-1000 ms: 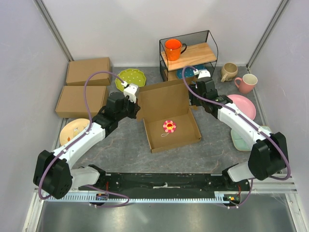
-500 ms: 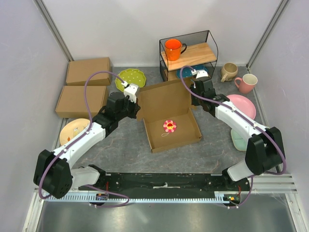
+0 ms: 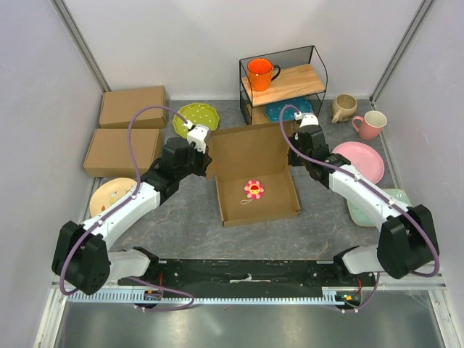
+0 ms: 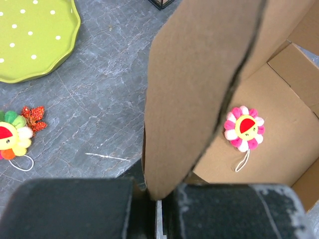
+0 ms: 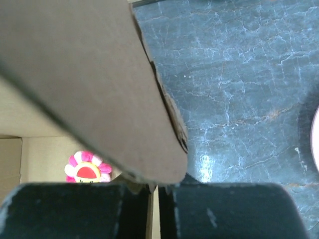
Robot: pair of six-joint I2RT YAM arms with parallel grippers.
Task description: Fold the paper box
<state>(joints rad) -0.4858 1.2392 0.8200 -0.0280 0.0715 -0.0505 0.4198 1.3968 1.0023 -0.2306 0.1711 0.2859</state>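
Both arms work the raised lid of the paper box, which sits open in the middle of the table with a pink flower plush lying on its floor. The left gripper is clamped on the lid's left side flap. Its wrist view shows the rounded cardboard ear pinched between the closed fingers. The right gripper is likewise clenched on the right side flap, where the cardboard edge runs down into the narrow slit between its pads.

Over the last second the right arm has drawn back from the wire rack toward the near edge, bringing the lid's right corner with it. The box has turned too, and its front wall now lies closer to square with the table edge. The left arm has barely shifted.

By the look of it the lid is starting its swing forward over the tray. It stands well short of closed, and the side flaps have yet to be tucked inside the walls.
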